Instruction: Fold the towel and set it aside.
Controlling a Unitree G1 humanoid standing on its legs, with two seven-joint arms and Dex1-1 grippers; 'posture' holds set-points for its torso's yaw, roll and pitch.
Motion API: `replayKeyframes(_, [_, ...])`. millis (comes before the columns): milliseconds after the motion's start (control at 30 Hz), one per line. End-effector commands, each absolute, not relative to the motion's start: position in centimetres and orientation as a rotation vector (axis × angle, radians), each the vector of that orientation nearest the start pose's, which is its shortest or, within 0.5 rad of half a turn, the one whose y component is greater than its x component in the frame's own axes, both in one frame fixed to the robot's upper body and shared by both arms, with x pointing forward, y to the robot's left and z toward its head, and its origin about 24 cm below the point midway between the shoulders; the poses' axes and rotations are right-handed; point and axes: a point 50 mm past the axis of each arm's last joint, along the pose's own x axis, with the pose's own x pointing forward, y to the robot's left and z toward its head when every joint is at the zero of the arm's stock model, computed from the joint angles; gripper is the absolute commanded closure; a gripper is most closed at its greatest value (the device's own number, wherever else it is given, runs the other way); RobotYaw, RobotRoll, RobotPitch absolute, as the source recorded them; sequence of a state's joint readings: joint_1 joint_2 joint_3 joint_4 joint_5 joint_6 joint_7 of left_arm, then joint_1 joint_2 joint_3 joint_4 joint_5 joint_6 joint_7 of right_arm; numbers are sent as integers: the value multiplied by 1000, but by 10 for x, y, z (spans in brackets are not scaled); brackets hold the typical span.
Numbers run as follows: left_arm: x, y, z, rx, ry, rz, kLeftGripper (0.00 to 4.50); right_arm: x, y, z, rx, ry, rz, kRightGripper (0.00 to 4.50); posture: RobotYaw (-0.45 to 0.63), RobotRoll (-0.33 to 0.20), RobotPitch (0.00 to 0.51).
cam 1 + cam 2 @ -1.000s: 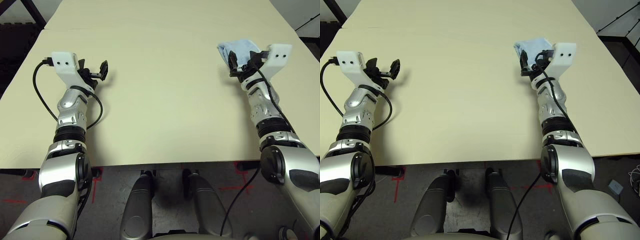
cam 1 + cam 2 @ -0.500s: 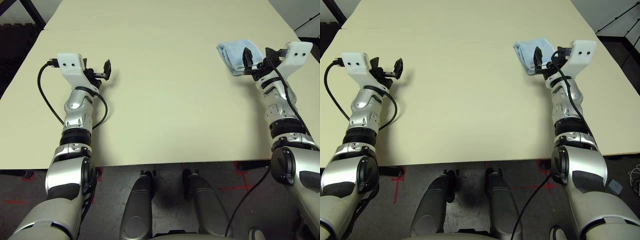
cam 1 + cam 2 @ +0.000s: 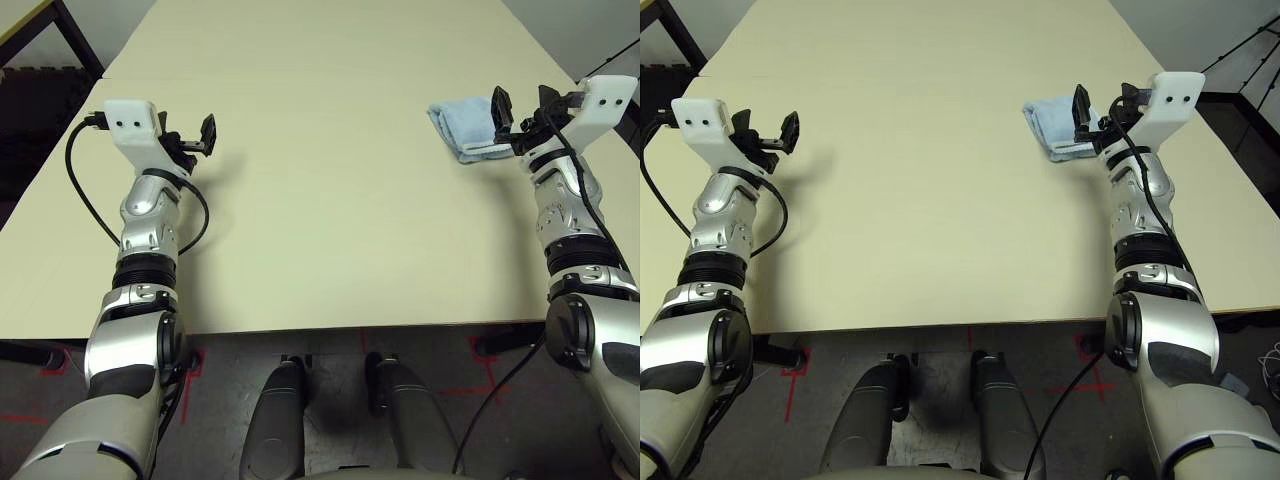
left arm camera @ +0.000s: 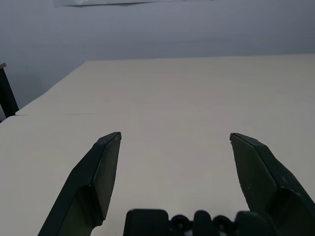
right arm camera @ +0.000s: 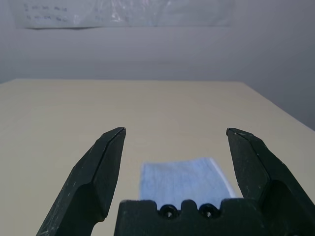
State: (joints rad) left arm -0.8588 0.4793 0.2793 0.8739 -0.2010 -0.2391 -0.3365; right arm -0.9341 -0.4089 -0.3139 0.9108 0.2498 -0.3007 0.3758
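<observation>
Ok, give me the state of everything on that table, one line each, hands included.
Towel: folded, flat on the table's right side, not held.
Left hand: open, empty, above the table.
Right hand: open, empty, just right of the towel.
Table: bare apart from the towel.

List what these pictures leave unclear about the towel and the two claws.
- Towel, left eye view: its right part is hidden behind the right claw; tag and embroidery too small to make out.
- Towel, right wrist view: its near edge is covered by the claw's black base.
- How many layers the fold has: only partly visible at the edges.
- Left claw, left wrist view: the finger bases are cut off by the picture's edge.
</observation>
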Motion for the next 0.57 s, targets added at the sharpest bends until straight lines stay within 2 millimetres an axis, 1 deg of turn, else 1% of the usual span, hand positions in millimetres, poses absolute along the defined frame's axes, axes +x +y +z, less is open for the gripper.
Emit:
replayKeyframes(33, [378,275,184,77,-304,-16,0,385,-247,197,16,-416,96,44,28,0,130])
replayKeyframes(133, [375,282,184,81,-298,2,0,386,-245,195,24,-401,105,44,40,0,136])
replayKeyframes(200, [372,289,181,71,-288,18,0,387,-250,191,83,-384,49,44,36,0,146])
replayKeyframes(267, [371,292,180,66,-270,14,0,387,-255,189,76,-356,25,44,38,0,153])
replayKeyframes(400, [371,292,181,83,-246,-4,0,386,-260,182,70,-308,28,44,36,0,173])
replayKeyframes(500, [371,292,181,86,-239,-16,0,385,-261,184,61,-313,33,44,23,0,176])
replayKeyframes(567, [372,292,183,88,-240,-28,0,384,-259,187,53,-322,47,44,23,0,165])
